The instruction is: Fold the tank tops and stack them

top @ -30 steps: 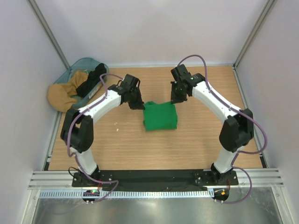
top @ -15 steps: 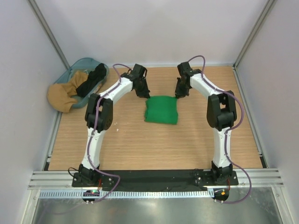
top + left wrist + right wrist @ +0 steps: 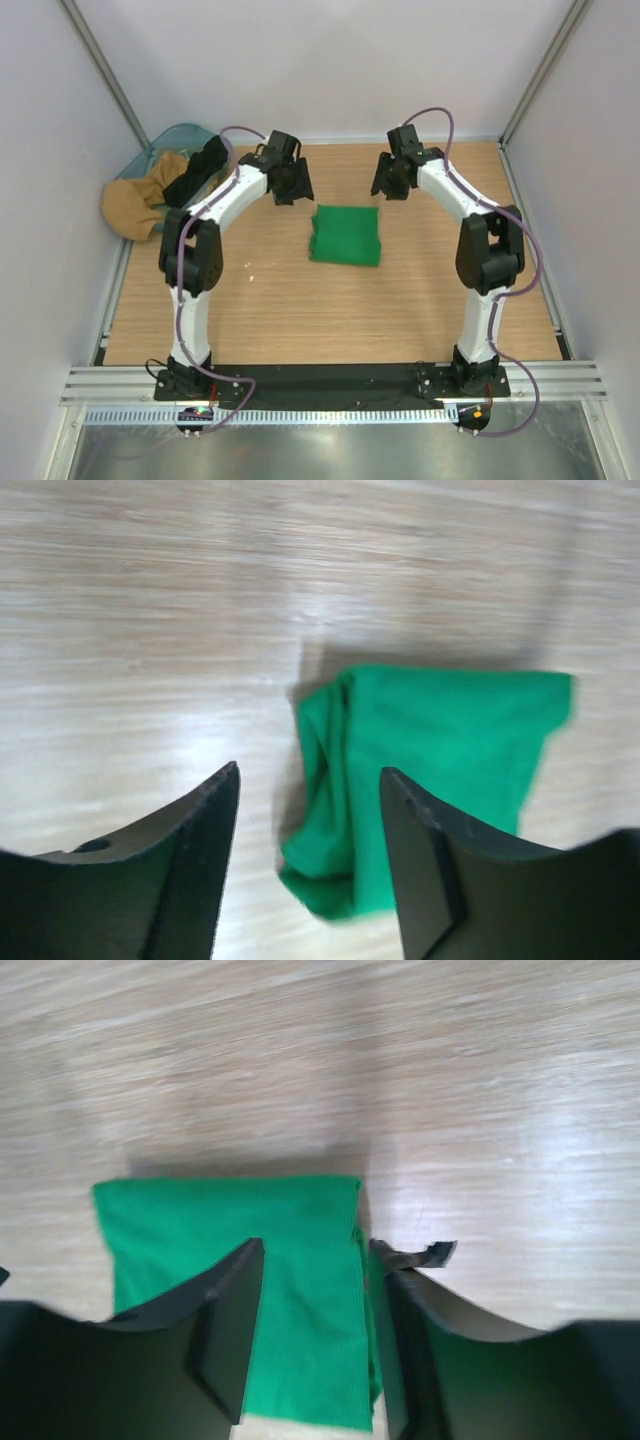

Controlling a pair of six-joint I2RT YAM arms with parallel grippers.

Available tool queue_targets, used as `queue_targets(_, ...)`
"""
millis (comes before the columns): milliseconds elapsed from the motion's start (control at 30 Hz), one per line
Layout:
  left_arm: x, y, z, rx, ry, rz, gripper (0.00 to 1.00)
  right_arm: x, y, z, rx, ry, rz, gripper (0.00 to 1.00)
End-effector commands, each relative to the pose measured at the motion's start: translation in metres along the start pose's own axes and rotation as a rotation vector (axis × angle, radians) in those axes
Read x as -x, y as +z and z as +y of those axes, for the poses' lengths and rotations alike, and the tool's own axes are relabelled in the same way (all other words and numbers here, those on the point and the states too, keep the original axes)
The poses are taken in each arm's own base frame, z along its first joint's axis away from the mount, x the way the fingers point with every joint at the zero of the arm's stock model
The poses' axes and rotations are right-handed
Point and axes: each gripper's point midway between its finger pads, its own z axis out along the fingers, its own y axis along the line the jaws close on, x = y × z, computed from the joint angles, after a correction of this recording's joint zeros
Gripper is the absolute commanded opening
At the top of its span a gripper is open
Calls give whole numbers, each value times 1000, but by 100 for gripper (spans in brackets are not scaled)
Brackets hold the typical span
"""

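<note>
Blue basket [image 3: 183,129] with black tank top [image 3: 198,172], tan cloth [image 3: 134,206] spilling out

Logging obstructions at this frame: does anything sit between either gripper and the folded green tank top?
Nothing visible does. The left gripper and right gripper hover open by the far edge of the green tank top, with only bare table between.

Table [image 3: 300,310] open round green top [image 3: 345,235]; bin [image 3: 172,133] (w/ clothes [image 3: 135,205]) blocks far-left corner.
</note>
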Motion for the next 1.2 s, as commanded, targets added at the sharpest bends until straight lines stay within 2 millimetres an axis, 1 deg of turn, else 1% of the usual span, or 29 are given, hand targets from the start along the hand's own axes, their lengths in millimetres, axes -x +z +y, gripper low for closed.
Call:
queue_targets(0, 25, -70, -36, -122, 29, -135, 58, 28, -64, 23, 126, -24, -143, 47)
queue_targets(33, 22, -85, -49, -162, 39, -150, 55, 24, -67, 26, 148, -27, -134, 41)
queue_targets(67, 5, -81, -48, -167, 38, -116, 47, 13, -65, 25, 169, -29, -110, 33)
queue_targets(100, -4, -86, -56, -206, 17, -97, 42, 5, -74, 35, 239, -35, -86, 21)
queue_targets(133, -8, -96, -71, -265, 21, -113, 37, -8, -68, 34, 258, -35, -58, 15)
queue_targets(167, -26, -87, -68, -271, 8, -71, 27, -15, -69, 37, 287, -30, -42, 6)
queue_targets(200, -35, -89, -74, -306, 0, -52, 22, -25, -71, 44, 342, -32, -12, 3)
queue_targets(233, -38, -89, -83, -341, -17, -55, 17, -25, -75, 50, 388, -39, -23, 1)
queue_targets(267, -46, -86, -82, -348, -22, -39, 11, -42, -68, 46, 399, -33, 14, 1)
queue_targets(333, -49, -81, -88, -381, -37, -36, 9, -61, -64, 54, 492, -14, 59, 1)
queue_targets(367, -55, -70, -85, -369, -43, -14, 5, -66, -62, 55, 511, -5, 74, 1)
queue_targets(433, -63, -59, -87, -383, -42, 26, 2, -75, -56, 58, 549, 14, 95, 1)
queue_targets(467, -74, -43, -81, -371, -58, 66, 0, -90, -46, 51, 532, 28, 131, 1)
queue_targets(500, -79, -36, -79, -368, -65, 77, 0, -96, -41, 46, 520, 37, 144, 1)
queue_targets(533, -82, -28, -75, -362, -72, 79, 0, -109, -32, 39, 506, 45, 163, 1)
queue_targets(567, -93, -14, -58, -304, -90, 90, 0, -118, -25, 33, 491, 50, 179, 1)
queue_targets(600, -93, -3, -43, -266, -112, 80, 0, -124, -21, 28, 477, 56, 189, 1)
queue_targets(633, -95, 3, -33, -248, -131, 75, 0, -140, -12, 17, 444, 68, 218, 1)
queue_targets(667, -113, 14, -14, -213, -167, 108, 0, -147, -5, 11, 419, 75, 230, 1)
queue_targets(700, -115, 19, -4, -206, -189, 108, 0, -152, -2, 6, 411, 83, 237, 1)
queue_targets(733, -124, 24, 3, -200, -190, 114, 0, -160, 2, 0, 403, 98, 245, 1)
queue_targets(800, -134, 31, 11, -171, -183, 124, 0, -166, 9, -8, 373, 109, 250, 1)
queue_targets(867, -140, 34, 16, -157, -176, 129, 0, -164, 10, -9, 371, 101, 250, 1)
queue_targets(933, -135, 29, 13, -170, -151, 111, 0, -155, 3, -5, 380, 91, 230, 1)
queue_targets(1000, -127, 20, 13, -154, -132, 78, 1, -147, -4, -5, 372, 76, 199, 1)
queue_targets(1033, -115, 7, 7, -169, -110, 37, 3, -138, -14, -2, 377, 67, 172, 1)
queue_targets(1100, -110, -5, 7, -141, -90, 6, 5, -133, -24, -2, 367, 51, 152, 1)
queue_targets(1133, -101, -18, 0, -155, -77, -24, 7, -125, -33, 1, 381, 43, 126, 2)
queue_targets(1167, -99, -24, -2, -158, -71, -36, 8, -123, -37, 3, 387, 37, 121, 2)
